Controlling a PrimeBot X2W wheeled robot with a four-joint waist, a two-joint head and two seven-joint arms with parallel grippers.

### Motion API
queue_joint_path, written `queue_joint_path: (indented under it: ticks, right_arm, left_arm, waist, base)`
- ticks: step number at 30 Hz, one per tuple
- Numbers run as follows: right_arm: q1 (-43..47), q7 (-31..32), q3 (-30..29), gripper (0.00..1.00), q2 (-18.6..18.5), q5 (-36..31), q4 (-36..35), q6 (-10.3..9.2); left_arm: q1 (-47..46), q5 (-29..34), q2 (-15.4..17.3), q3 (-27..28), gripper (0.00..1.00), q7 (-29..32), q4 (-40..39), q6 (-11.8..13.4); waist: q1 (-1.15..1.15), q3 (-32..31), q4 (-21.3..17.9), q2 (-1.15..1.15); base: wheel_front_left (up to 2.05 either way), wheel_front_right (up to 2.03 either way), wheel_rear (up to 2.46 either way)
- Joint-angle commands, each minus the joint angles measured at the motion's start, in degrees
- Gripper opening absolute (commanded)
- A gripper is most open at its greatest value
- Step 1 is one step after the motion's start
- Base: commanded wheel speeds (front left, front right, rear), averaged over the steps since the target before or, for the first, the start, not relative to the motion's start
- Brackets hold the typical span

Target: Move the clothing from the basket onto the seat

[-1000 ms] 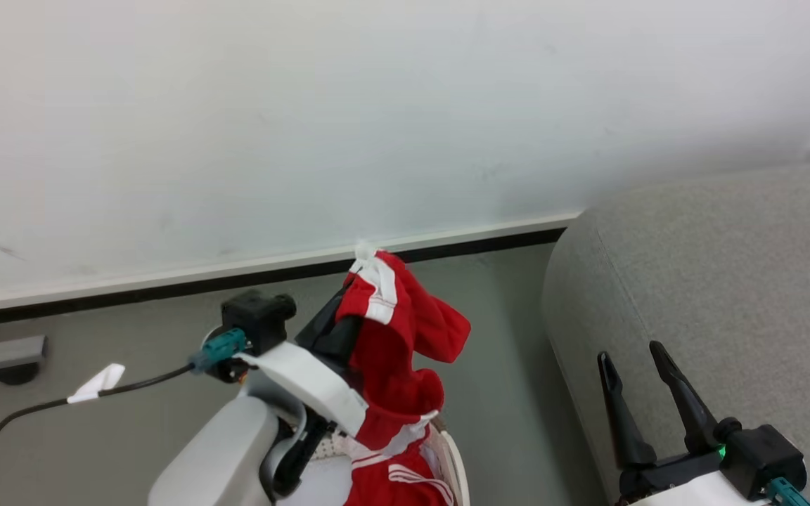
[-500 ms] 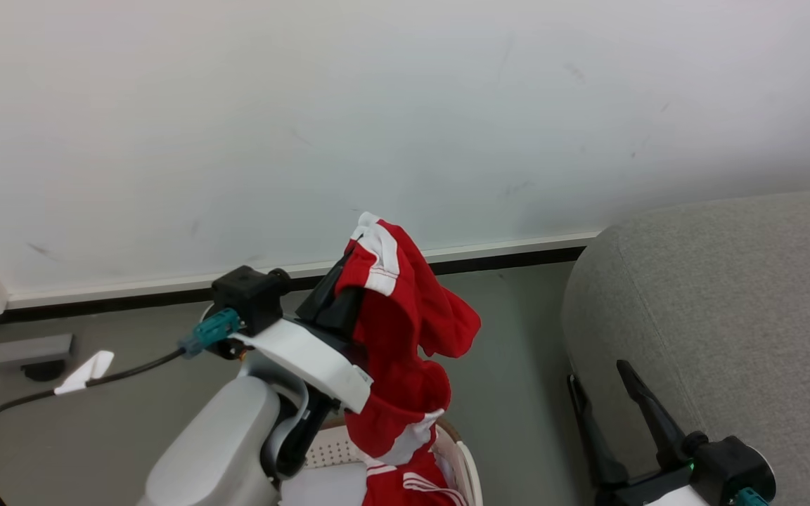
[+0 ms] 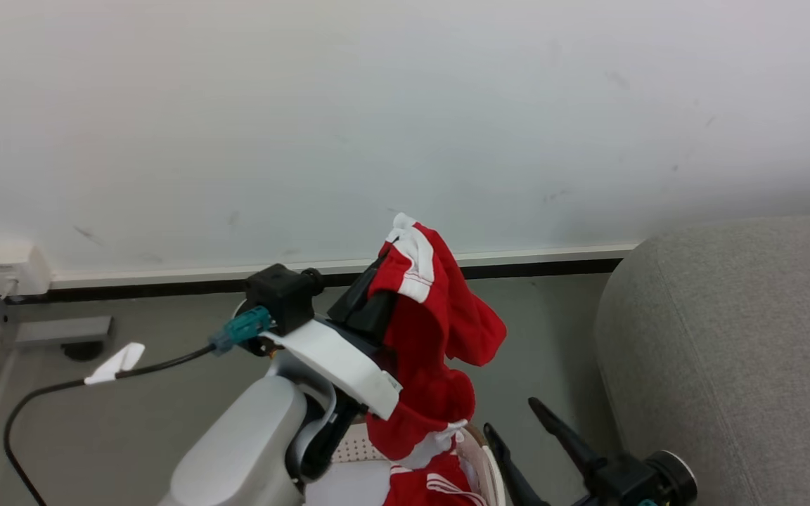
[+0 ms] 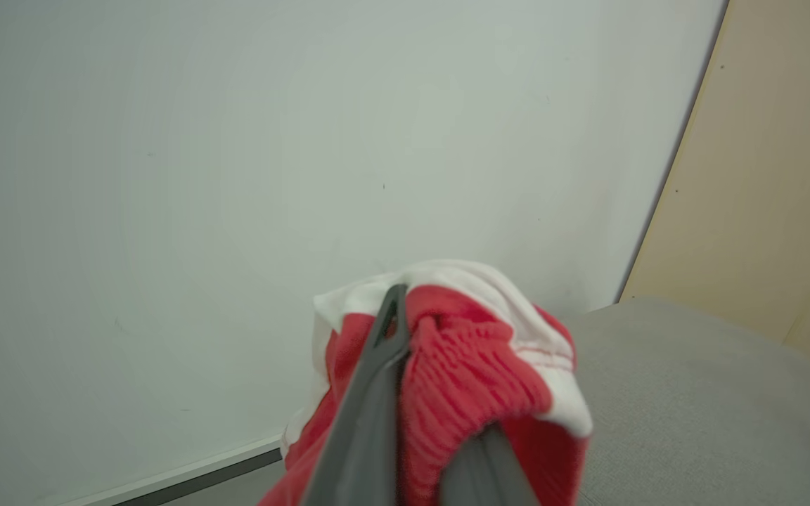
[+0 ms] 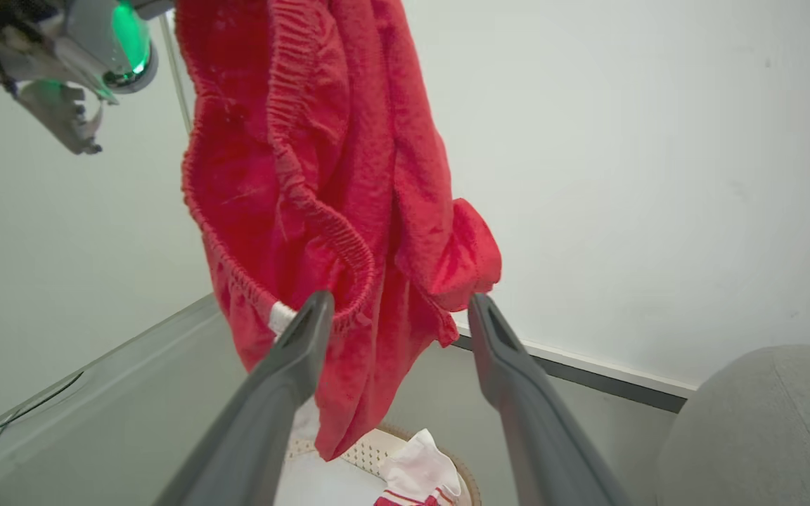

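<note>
Now: bright red soft sports garment (image 3: 440,330) with white trim hangs high over small cream perforated plastic basket (image 3: 491,469), held up so cloth clears rim. Left gripper (image 3: 385,270) clamped on waistband. Right gripper (image 3: 512,416) spread wide, empty, near cloth. Big light grey woven-fabric seat (image 3: 728,337) at right, likely drop spot.

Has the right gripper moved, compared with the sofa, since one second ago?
Yes. The right gripper went leftward: before, it lay in front of the sofa; now it is over the floor between the sofa and the basket.
</note>
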Motion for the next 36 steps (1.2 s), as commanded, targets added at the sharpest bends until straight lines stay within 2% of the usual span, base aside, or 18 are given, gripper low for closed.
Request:
queue_joint_path:
  ticks: [1, 6, 17, 22, 28, 36]
  right_arm:
    - [-1.28, -0.02, 1.34, 1.0, -0.2, -0.26, 1.21, -0.12]
    - [-4.59, -0.02, 6.07, 1.0, -0.94, 0.67, 6.59, -0.12]
    - [-10.32, -0.02, 9.53, 1.0, -1.68, 3.56, 14.18, -0.12]
    - [-12.7, -0.02, 12.95, 1.0, -2.2, 5.73, 16.45, -0.13]
    - [-16.03, -0.02, 16.96, 1.0, -1.86, 8.55, 20.06, -0.12]
    - [-18.7, -0.02, 18.88, 1.0, -1.01, 10.95, 22.64, -0.12]
  left_arm:
    - [-0.19, -0.2, -0.22, -0.28, 0.0, 0.15, -0.36, -0.2]
    - [0.39, -0.04, -1.4, -2.02, 0.0, 0.72, -1.02, -0.28]
    - [2.14, -0.32, -2.89, -5.54, 0.0, 1.58, -2.23, -0.72]
    - [2.36, -0.45, -3.27, -6.61, 0.0, 2.06, -2.85, -0.8]
    - [2.39, -0.59, -3.56, -7.39, 0.0, 2.23, -3.57, -0.76]
    - [2.85, -0.71, -3.8, -8.51, 0.0, 2.55, -4.16, -0.53]
  waist:
    - [0.0, -0.21, 0.83, 0.0]
    - [0.0, -0.81, 2.88, 0.0]
    - [0.0, -1.95, 7.91, 0.0]
    - [0.0, -1.96, 9.89, 0.0]
    - [0.0, -1.67, 11.49, 0.0]
    - [0.0, -1.68, 12.37, 0.0]
  base:
    - [0.0, 0.0, 0.0]
    - [0.0, 0.0, 0.0]
    - [0.0, 0.0, 0.0]
    - [0.0, 0.0, 0.0]
    - [0.0, 0.0, 0.0]
    - [0.0, 0.0, 0.0]
